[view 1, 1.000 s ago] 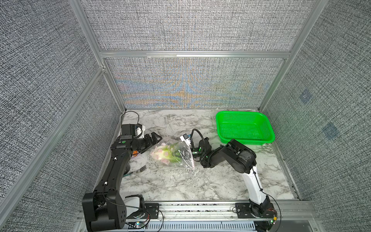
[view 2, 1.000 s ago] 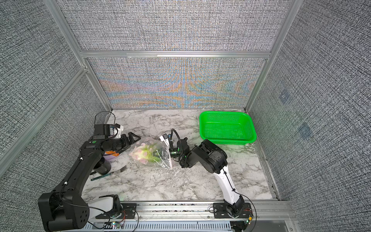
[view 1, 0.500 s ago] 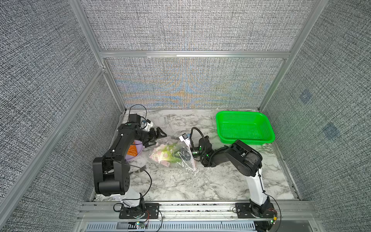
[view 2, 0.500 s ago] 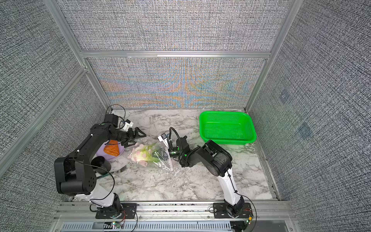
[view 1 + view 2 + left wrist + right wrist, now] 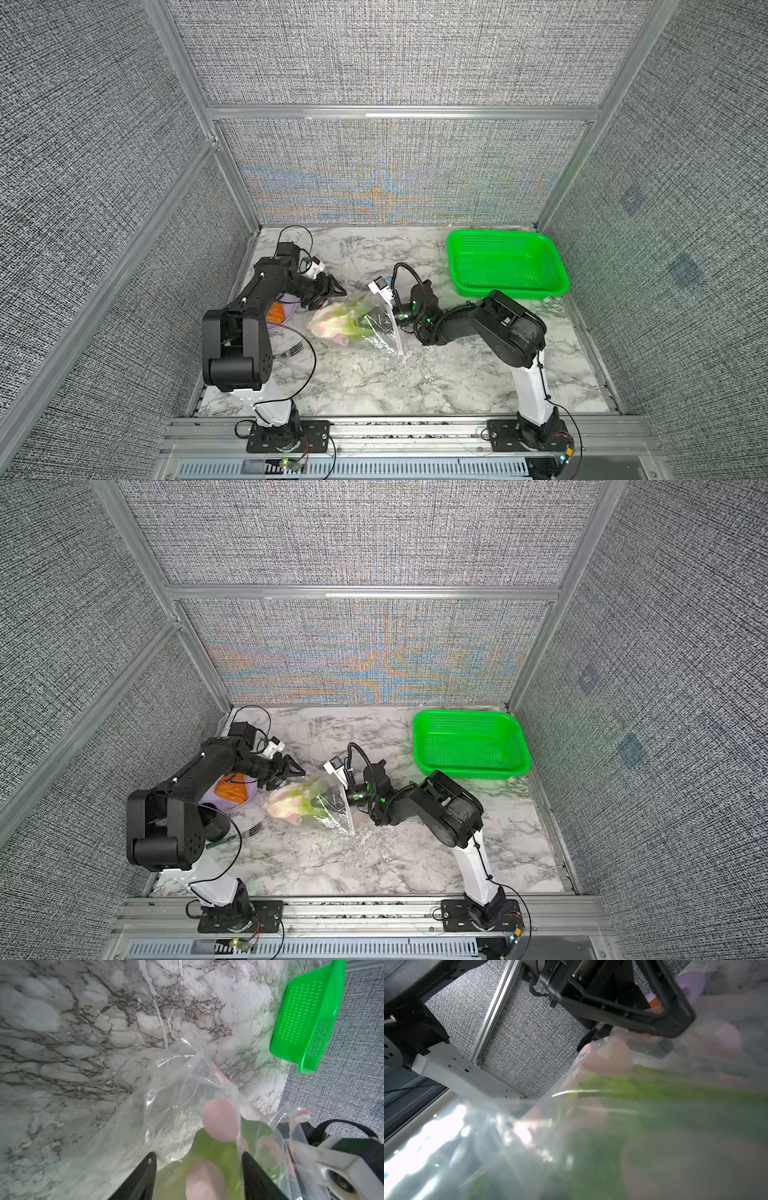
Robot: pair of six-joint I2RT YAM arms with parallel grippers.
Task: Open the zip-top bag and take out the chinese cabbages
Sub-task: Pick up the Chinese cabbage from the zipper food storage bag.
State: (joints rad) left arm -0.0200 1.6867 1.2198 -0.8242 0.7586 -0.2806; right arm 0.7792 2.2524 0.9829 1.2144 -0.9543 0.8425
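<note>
Zip-top bag held up off the marble table between both arms, chinese cabbage inside.
The left gripper has its jaws apart, straddling the bag's cabbage end; the right gripper is closed, its fingers reaching in past the pink zip edge.

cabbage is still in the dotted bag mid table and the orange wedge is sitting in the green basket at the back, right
Not quite. The green basket holds nothing; the orange wedge lies on the purple plate by the left arm, as both top views show. The cabbage is indeed still in the dotted bag mid table.
</note>
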